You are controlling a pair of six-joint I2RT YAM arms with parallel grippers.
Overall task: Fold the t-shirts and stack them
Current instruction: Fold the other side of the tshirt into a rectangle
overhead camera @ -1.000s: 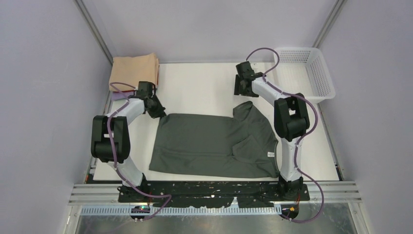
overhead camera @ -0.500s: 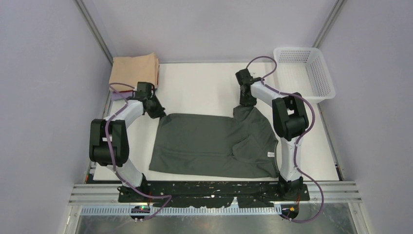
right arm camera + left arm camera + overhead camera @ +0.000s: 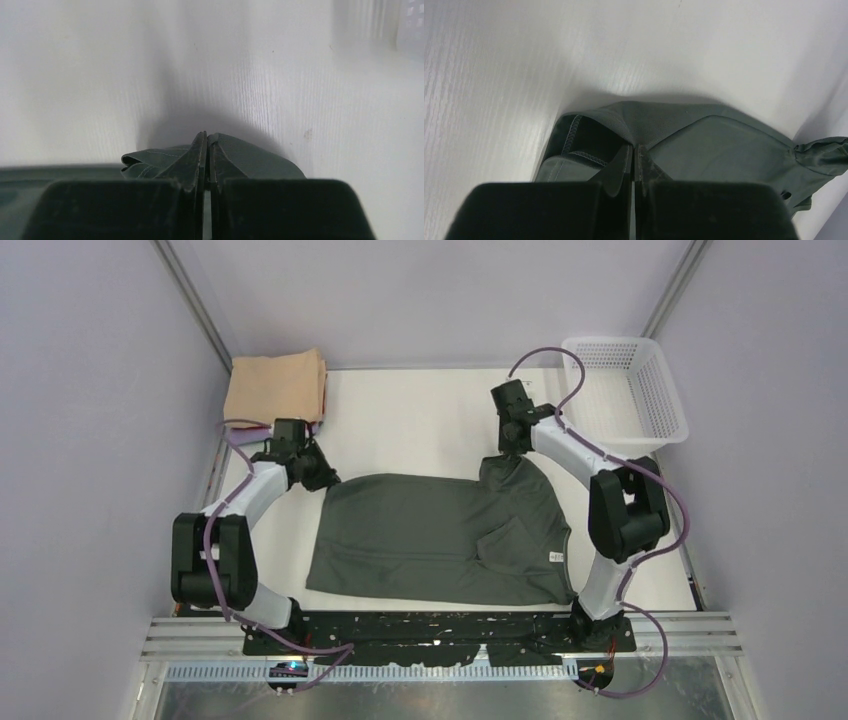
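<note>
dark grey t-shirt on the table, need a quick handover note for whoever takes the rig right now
The left gripper is shut on the far left corner of the dark charcoal-grey cloth t-shirt.
The right gripper is shut on the same shirt's far right corner, where the cloth is bunched.
The shirt lies spread on the white table, with a flap folded over its right side.
Done: a folded peach-tan cloth shirt sits at the table's far left corner.
Left: finish folding the grey shirt and stack it on the peach one.
The white plastic mesh basket stands at far right.
</note>
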